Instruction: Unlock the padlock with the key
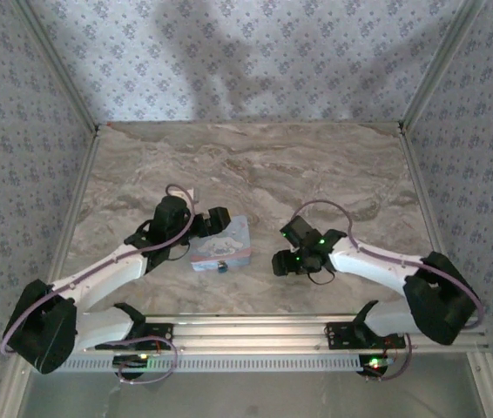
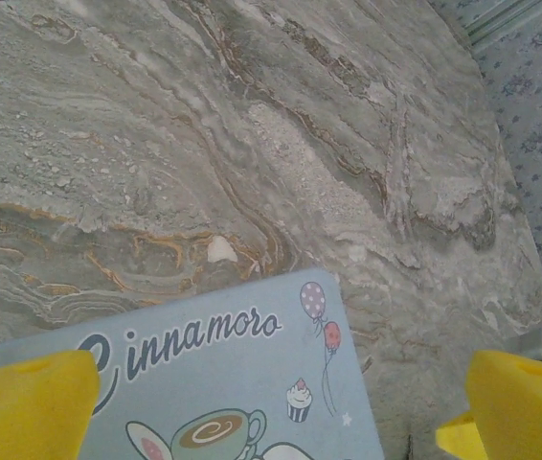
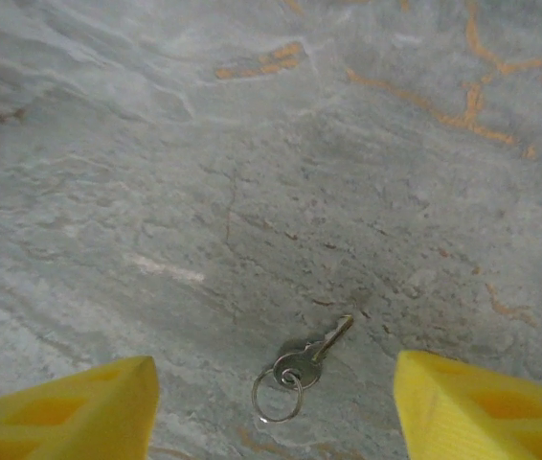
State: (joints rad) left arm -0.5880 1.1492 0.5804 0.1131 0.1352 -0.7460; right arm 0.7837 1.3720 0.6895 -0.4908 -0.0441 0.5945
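At left: left gripper (image 2: 281,393), jaws apart, hovers over the tin (image 2: 204,383), likely to steady it. The padlock (image 1: 222,266) sits at the tin's near edge. At right: right gripper (image 3: 276,398), jaws apart, straddles the key (image 3: 300,369) on the table (image 3: 252,192), apparently to grasp it.

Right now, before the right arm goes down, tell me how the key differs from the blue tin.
The key is small, silvery metal on a ring; the tin is far larger, pale blue and rectangular, printed with a cartoon and lettering. The key lies on bare marble below the open right pincer; the tin sits below the open left pincer. Both rest flat on the table, ungripped.
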